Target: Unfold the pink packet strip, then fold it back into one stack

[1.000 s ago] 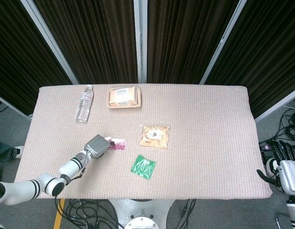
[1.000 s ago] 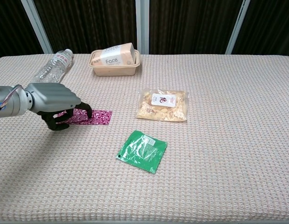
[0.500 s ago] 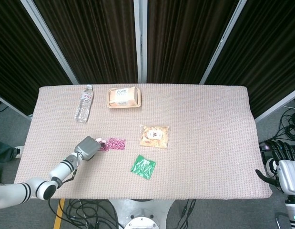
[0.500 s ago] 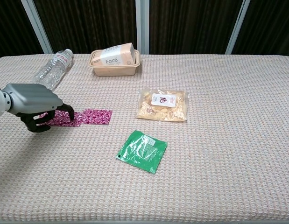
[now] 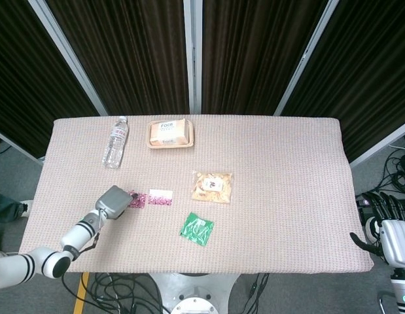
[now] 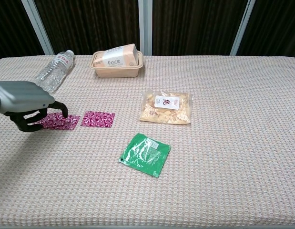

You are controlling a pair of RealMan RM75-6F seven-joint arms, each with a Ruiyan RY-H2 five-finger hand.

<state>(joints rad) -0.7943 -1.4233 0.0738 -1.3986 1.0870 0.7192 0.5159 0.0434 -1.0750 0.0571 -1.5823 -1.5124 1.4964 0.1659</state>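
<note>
Two views were inspected. Head view: the pink packet strip (image 5: 152, 197) lies flat on the woven table cover (image 5: 287, 196), left of centre, opened out lengthwise. The left hand (image 5: 112, 201) sits at the strip's left end, fingers bent down onto it. The right hand (image 5: 389, 229) is off the table's right edge, low in the corner; it is open. A water bottle (image 5: 115, 141) lies at the far left, a tub of face tissues (image 5: 170, 133) just beside it, a snack bag (image 5: 212, 186) near centre and a green sachet (image 5: 197, 228) in front of that.

Chest view: the strip (image 6: 78, 119) shows two pink sections side by side, lying flat. The left hand (image 6: 25, 104) rests its fingertips on the left section. The right section lies free, well apart from the snack bag (image 6: 165, 107). The green sachet (image 6: 145, 154) lies nearer the camera. The right hand does not appear in this view.
</note>
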